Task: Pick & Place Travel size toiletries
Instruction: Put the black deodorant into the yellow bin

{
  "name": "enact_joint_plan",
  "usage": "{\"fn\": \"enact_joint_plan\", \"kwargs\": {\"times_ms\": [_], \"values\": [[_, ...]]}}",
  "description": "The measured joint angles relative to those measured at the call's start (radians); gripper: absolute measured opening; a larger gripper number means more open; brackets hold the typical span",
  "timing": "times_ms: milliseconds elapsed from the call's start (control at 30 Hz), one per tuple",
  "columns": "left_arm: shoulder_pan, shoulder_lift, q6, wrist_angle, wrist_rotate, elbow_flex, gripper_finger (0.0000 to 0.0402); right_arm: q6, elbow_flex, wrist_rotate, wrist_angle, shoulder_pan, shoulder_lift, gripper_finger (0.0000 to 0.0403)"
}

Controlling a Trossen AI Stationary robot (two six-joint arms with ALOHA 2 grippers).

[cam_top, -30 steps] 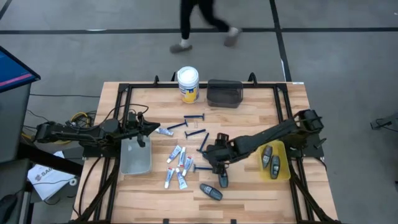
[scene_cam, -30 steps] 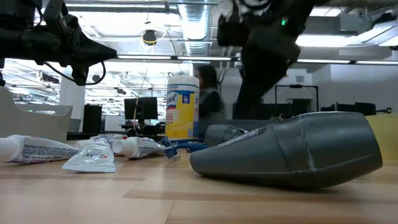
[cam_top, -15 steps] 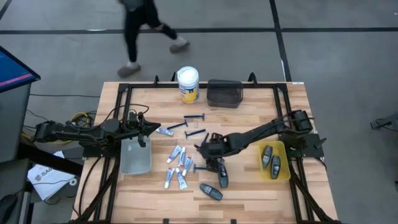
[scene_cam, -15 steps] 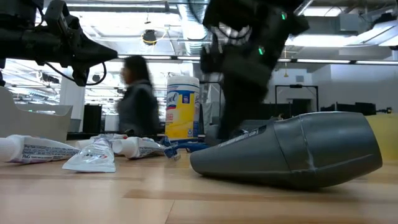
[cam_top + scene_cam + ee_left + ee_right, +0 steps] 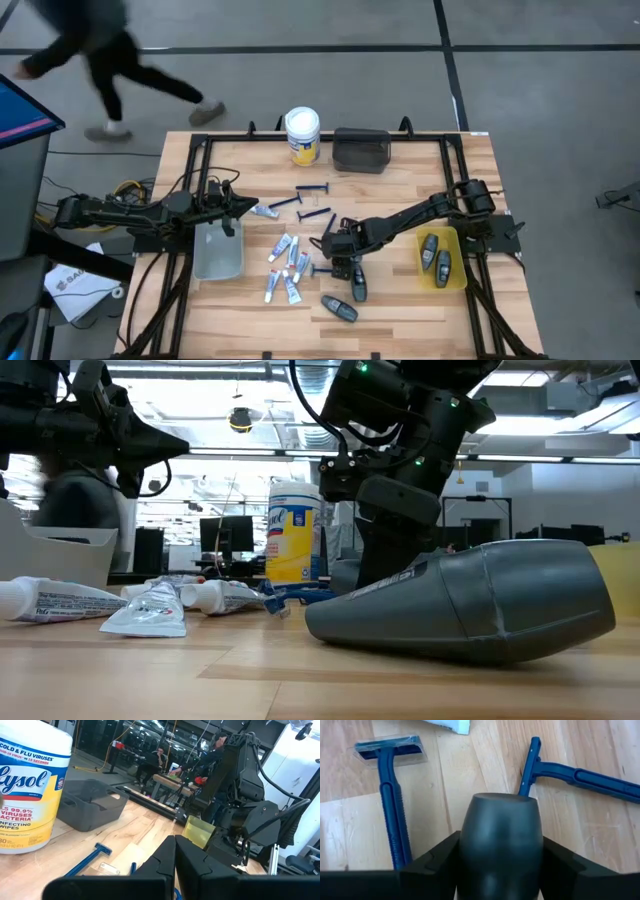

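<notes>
progress, high view: two grey pods [image 5: 436, 256] already lie in the yellow tray [image 5: 452, 283]; tubes [image 5: 288, 262], razors [image 5: 302, 197] and two pods remain on the worktop. right wrist view: right end effector [image 5: 500, 865] straddles a pod [image 5: 500, 842], closing on it. left wrist view: left end effector [image 5: 175, 865] closed, empty, idle.

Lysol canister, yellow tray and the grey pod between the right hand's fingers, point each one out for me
Lysol canister [image 5: 302, 124], high view, on its white lid.
Yellow tray [image 5: 452, 238], high view, on its far rim.
Grey pod [image 5: 500, 837], right wrist view, on its rounded top between the fingers.
</notes>
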Motion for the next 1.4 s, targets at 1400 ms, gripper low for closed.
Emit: {"fn": "enact_joint_plan", "kwargs": {"times_ms": [1400], "values": [[0.000, 0.019, 0.000, 0.025, 0.000, 0.000, 0.0000, 1.880, -0.141, 0.229, -1.112, 0.735, -0.438, 0.0195]]}}
